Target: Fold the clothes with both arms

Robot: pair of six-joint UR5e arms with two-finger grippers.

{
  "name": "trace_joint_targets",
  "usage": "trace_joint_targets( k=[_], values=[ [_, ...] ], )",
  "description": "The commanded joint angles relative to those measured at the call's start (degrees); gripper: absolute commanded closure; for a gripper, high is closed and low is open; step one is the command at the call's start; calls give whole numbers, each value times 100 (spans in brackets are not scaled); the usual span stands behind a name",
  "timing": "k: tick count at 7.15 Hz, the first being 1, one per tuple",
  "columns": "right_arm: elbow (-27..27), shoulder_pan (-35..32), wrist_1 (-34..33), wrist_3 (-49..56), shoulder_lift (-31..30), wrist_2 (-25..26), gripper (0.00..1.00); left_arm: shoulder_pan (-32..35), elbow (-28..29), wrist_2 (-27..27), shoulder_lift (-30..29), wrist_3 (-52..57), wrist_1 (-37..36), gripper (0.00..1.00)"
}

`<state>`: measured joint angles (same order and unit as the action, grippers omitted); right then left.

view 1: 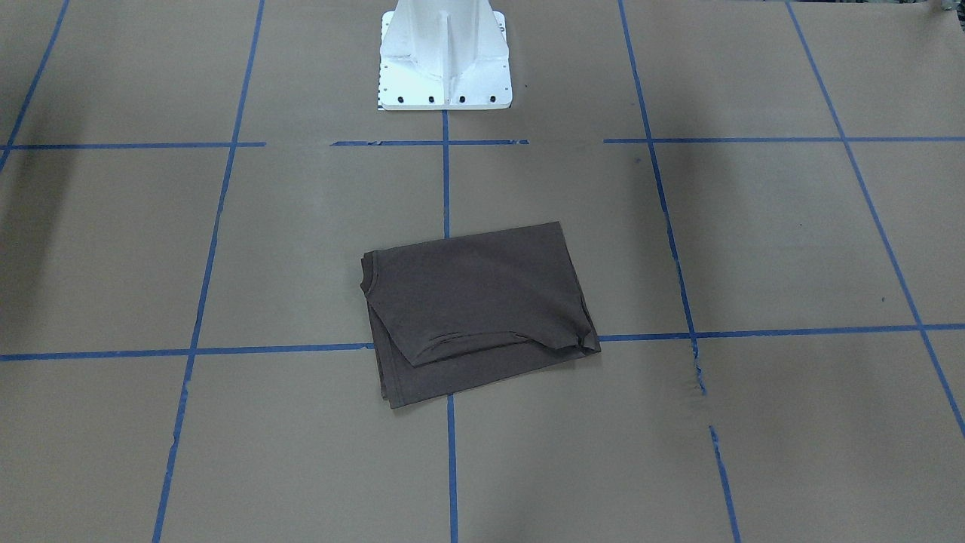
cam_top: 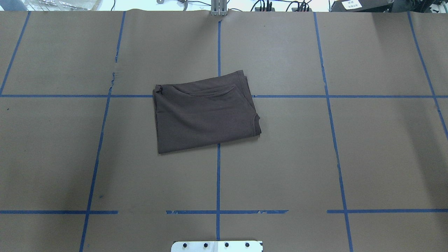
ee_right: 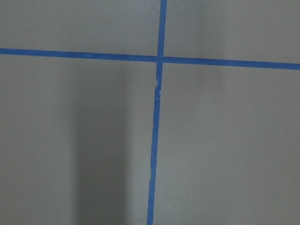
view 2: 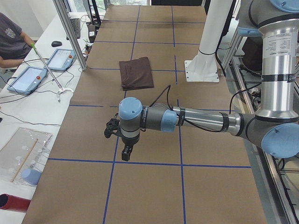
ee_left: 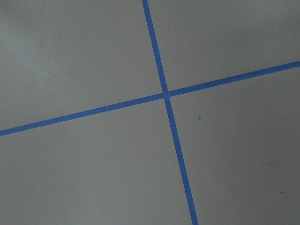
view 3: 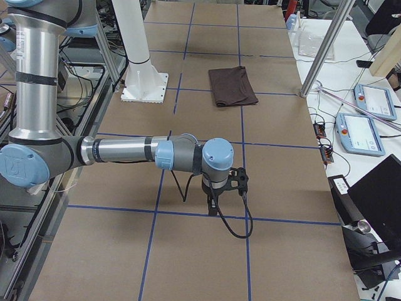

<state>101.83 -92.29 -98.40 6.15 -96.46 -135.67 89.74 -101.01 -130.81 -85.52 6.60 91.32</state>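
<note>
The clothes are one dark brown-grey T-shirt [view 1: 475, 302] folded into a flat rectangle at the middle of the table [cam_top: 204, 112], its collar at one end. Nothing touches it. In the exterior left view it lies far off [view 2: 135, 73], while my left gripper [view 2: 126, 151] hangs over bare paper well short of it. In the exterior right view the shirt [view 3: 232, 86] is likewise far from my right gripper [view 3: 213, 205]. Whether either gripper is open or shut I cannot tell. Both wrist views show only brown paper and blue tape lines.
The white pedestal base [view 1: 445, 60] stands at the robot's side of the table [cam_top: 217, 246]. Brown paper with a blue tape grid covers the table. A side bench carries tablets [view 2: 28, 77] with a seated person [view 2: 9, 37] behind. A metal post [view 3: 326, 47] rises at the table edge.
</note>
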Motion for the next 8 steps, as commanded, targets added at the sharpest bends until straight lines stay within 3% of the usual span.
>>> trace_joint_targets(
  k=[1,8],
  values=[
    [-14,0,5,-96,4,-109,0,0,-15,3,44,-664,0,0],
    [-5,0,14,-96,74,-109,0,0,-7,3,71,-845,0,0]
  ],
)
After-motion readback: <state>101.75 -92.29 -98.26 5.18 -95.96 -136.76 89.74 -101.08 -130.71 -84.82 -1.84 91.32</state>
